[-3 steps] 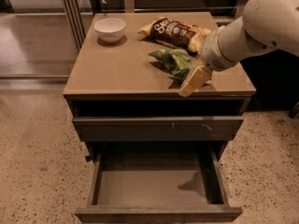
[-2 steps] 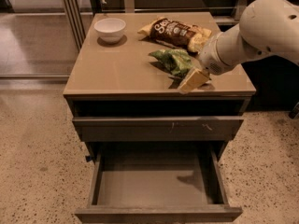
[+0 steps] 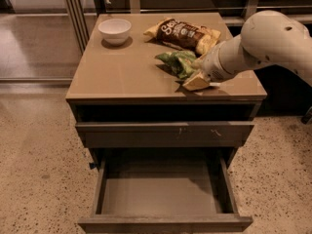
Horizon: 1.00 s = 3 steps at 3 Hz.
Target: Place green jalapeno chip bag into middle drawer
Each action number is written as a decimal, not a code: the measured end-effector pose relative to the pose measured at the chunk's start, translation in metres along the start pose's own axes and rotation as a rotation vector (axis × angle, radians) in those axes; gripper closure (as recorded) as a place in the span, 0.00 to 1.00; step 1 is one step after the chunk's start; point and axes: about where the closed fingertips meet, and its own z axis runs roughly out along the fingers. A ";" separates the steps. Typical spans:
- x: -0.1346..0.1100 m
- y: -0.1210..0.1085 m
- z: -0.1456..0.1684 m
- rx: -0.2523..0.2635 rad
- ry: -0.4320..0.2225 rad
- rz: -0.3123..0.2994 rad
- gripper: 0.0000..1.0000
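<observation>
The green jalapeno chip bag [image 3: 176, 62] lies crumpled on the cabinet top [image 3: 122, 67], right of centre. My gripper [image 3: 196, 81] is low over the top at the bag's right front edge, and its pale tip rests against or right beside the bag. My white arm [image 3: 263, 43] reaches in from the right. The middle drawer [image 3: 163, 199] is pulled open below, with nothing in it. It sits under a closed drawer front with pale scratches [image 3: 165, 133].
A larger dark brown and yellow chip bag [image 3: 185, 33] lies behind the green bag. A white bowl [image 3: 114, 30] stands at the back left of the top. Speckled floor surrounds the cabinet, and a glass partition is at the left rear.
My gripper has shifted slightly left, closer to the green bag. The bag, the bowl and the drawer have not moved.
</observation>
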 end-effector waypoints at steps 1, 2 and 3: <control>0.000 0.000 0.000 -0.001 0.000 0.000 0.75; 0.000 0.000 0.000 -0.001 0.000 0.000 0.98; -0.003 0.012 -0.010 -0.053 -0.020 -0.059 1.00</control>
